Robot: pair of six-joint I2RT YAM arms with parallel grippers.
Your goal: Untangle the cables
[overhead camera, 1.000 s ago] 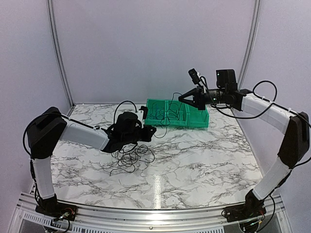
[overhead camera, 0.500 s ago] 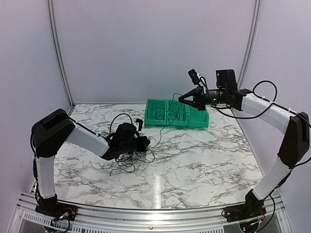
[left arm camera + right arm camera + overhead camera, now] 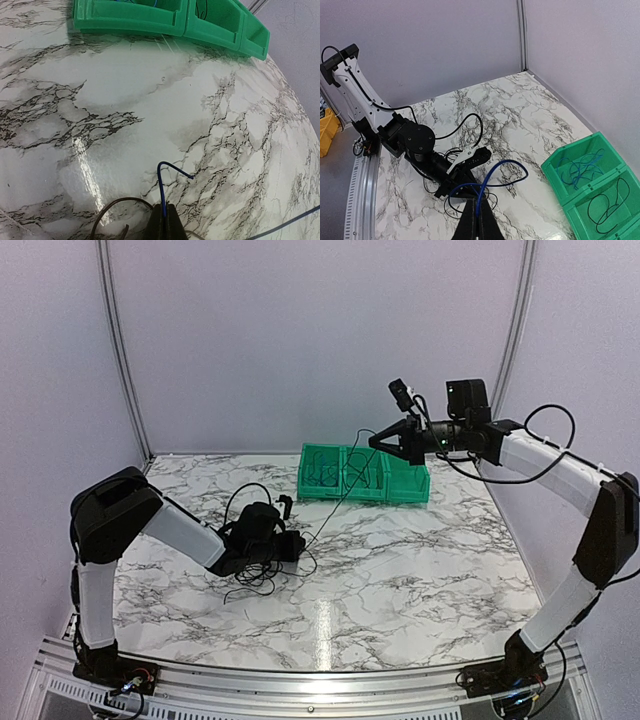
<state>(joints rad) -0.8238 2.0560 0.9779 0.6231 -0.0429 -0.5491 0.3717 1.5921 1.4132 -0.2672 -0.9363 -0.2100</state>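
A tangle of thin black cables (image 3: 262,568) lies on the marble table under my left gripper (image 3: 297,540). That gripper is low on the table and shut on the end of a dark-blue wire (image 3: 162,187), whose bent tip sticks out past the fingers. My right gripper (image 3: 373,440) is raised above the green bins and shut on the same kind of blue wire (image 3: 507,172), which loops in front of it. In the top view a thin wire (image 3: 341,493) runs slanting between the two grippers.
Three joined green bins (image 3: 400,495) stand at the back middle of the table. One holds blue wires (image 3: 580,170) and one holds a black wire (image 3: 607,202). They lie ahead in the left wrist view (image 3: 130,22). Grey walls enclose the table.
My left gripper has come down and drawn back toward the near left, onto the table by the tangle. The right gripper has hardly moved. The wire between them now runs straighter.
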